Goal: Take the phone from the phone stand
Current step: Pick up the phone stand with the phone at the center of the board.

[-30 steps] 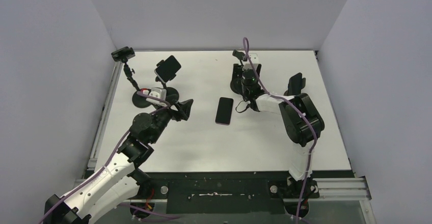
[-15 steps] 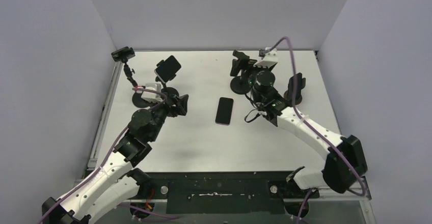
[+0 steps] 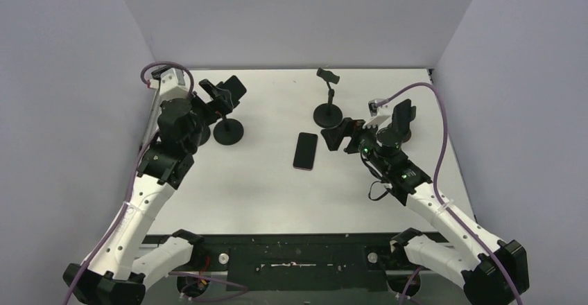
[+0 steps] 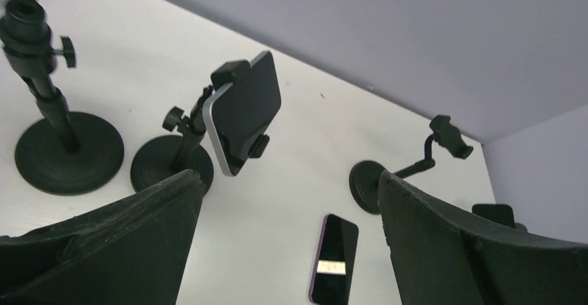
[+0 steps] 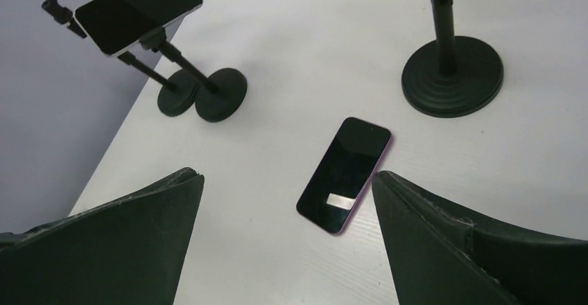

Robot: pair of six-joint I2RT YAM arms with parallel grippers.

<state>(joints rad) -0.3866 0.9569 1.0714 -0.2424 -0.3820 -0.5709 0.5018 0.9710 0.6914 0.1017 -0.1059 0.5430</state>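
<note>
On the white tabletop (image 3: pixel 263 180), a dark rectangular phone with a purple edge (image 3: pixel 305 150) lies flat near the middle, screen up, touching nothing. At the back left, a black phone stand with a round base (image 3: pixel 228 132) holds a second black phone (image 3: pixel 234 90) tilted in its clamp. The left gripper (image 3: pixel 210 99) hangs just beside that phone, on its left. Behind the flat phone stands a slim black round-based stand (image 3: pixel 328 113) with a bare clamp on top. The right gripper (image 3: pixel 339 135) hovers just right of the flat phone, between that slim stand and a third black stand (image 3: pixel 399 119) near the right edge.
</note>
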